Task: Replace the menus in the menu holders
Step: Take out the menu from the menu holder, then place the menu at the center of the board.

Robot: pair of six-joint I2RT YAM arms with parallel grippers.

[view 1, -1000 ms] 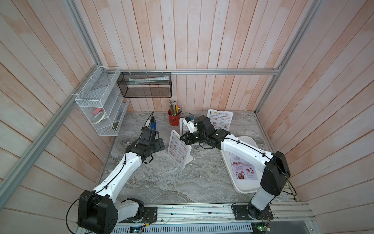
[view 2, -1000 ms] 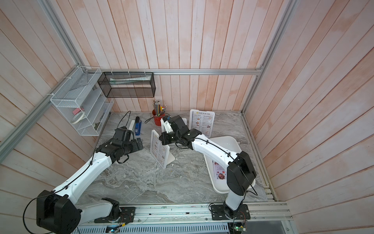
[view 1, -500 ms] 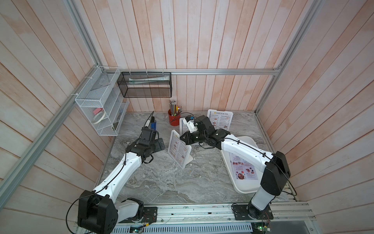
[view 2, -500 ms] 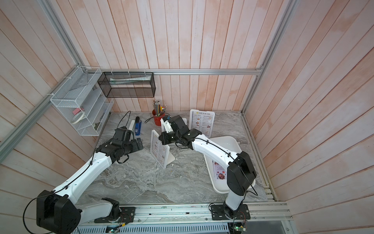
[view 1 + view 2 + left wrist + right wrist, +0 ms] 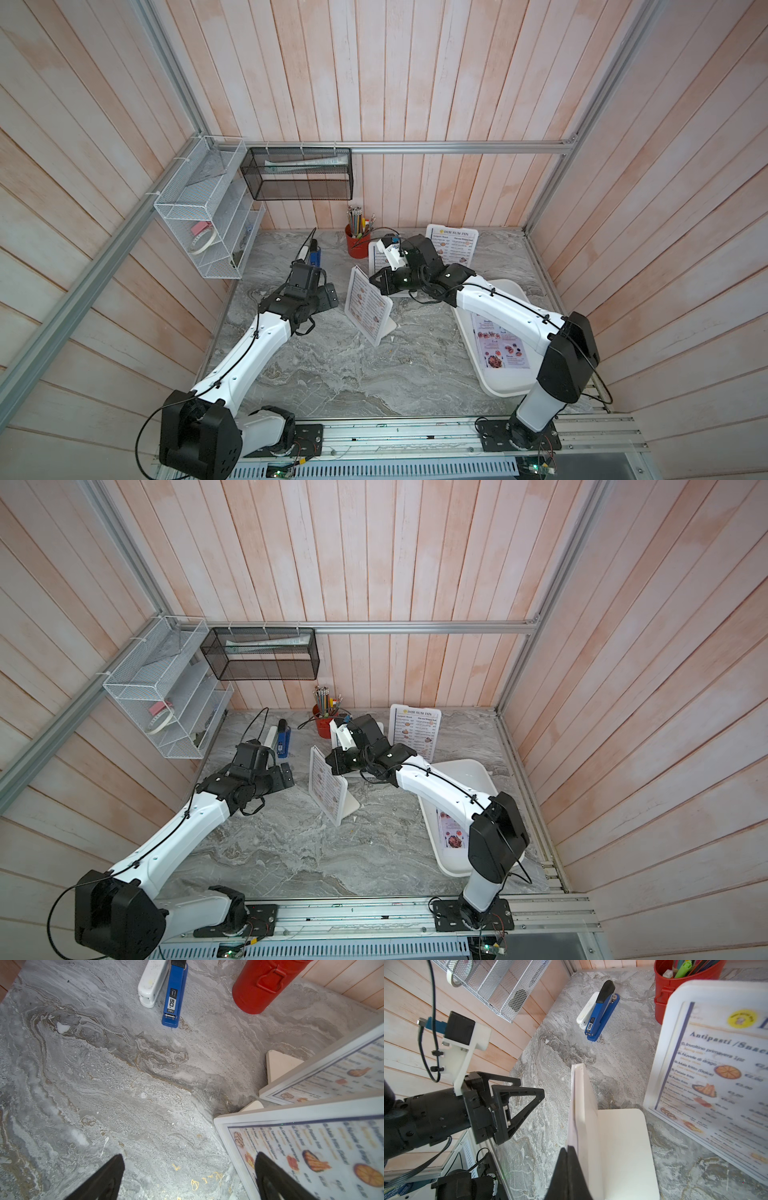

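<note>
Change since a second ago: nothing visibly shifts in the top views; both arms and every holder sit where they were.
Left gripper (image 5: 189, 1156): jaws spread wide and empty, fingers (image 5: 112, 1172) low over the marble tabletop (image 5: 104, 1084).
Front holder (image 5: 588, 1105): upright between the two grippers. Its printed face is just beside the left gripper's outer finger; I cannot tell whether they touch.
Front menu (image 5: 332, 1142): white sheet with food photos, seated in that holder and facing the left fingers.
Right gripper (image 5: 568, 1151): fingers pressed tight together at the holder's upper corner, apparently pinching the menu's thin edge, which runs straight out from the fingertips.
Middle holder (image 5: 675, 1022): just beside the right fingers, on the side away from the left arm, with its own menu in it.
DIM SUM INN menu (image 5: 453, 247): upright, well beyond the right fingers.
Tray (image 5: 507, 384): well to the right of the right fingers and nearer the front, under that arm, with a replacement sheet (image 5: 500, 345) lying flat in it.
Step in hand: probably drawing the old menu out.
Doing it well: pull slowly in the plane of the frame so the paper slides rather than buckles. Keep the pinch on paper only, not on the rim. Bring the left fingers onto the frame to steady it, since a light stand would probably lift or tip. Keep the wrist clear of the middle holder.
</note>
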